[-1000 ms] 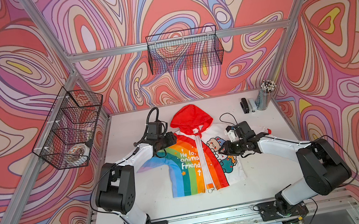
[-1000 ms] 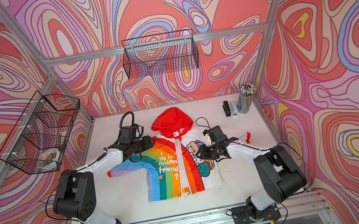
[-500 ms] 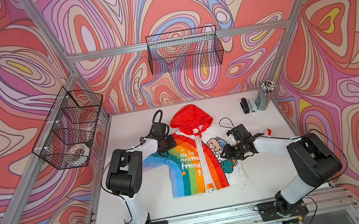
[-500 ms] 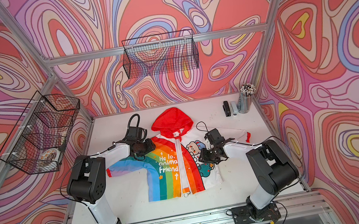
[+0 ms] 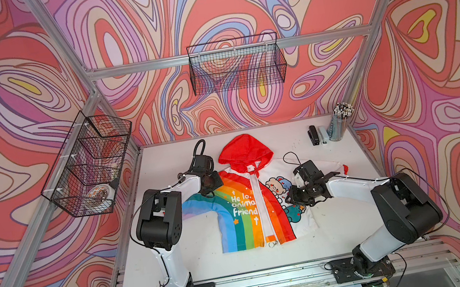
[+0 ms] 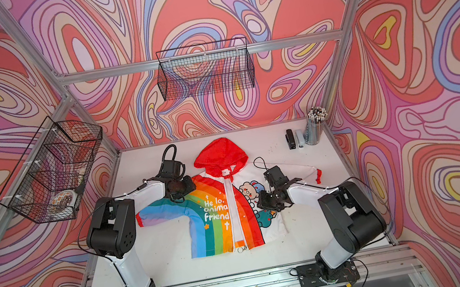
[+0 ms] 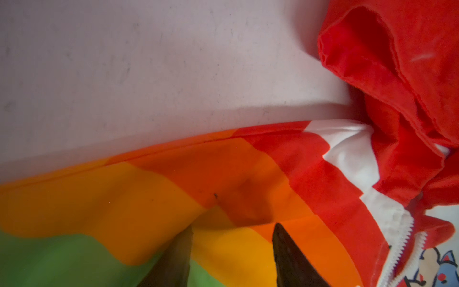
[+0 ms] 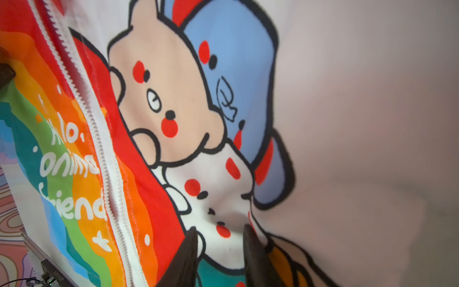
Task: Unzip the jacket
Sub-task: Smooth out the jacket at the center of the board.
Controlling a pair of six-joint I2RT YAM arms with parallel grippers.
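Note:
The jacket (image 5: 240, 212) (image 6: 212, 216) lies flat on the white table, red hood toward the back wall. Its white zipper (image 5: 263, 208) (image 8: 99, 139) runs down the middle, the two rows of teeth lying side by side. My left gripper (image 5: 214, 188) (image 6: 181, 190) (image 7: 233, 231) rests on the rainbow shoulder, jaws apart, with orange-yellow cloth (image 7: 173, 198) puckered between the tips. My right gripper (image 5: 290, 199) (image 6: 261, 203) (image 8: 219, 232) presses on the white cartoon half (image 8: 173, 111), jaws narrowly apart over a small bulge of cloth.
A pencil cup (image 5: 340, 122) and a black stapler (image 5: 313, 135) stand at the back right corner. One wire basket (image 5: 236, 64) hangs on the back wall. Another wire basket (image 5: 87, 165) hangs on the left wall above the table's edge.
The left gripper came down onto the rainbow shoulder. The right gripper moved toward the table's front, and its jaws narrowed. Both elbows swung toward the back.

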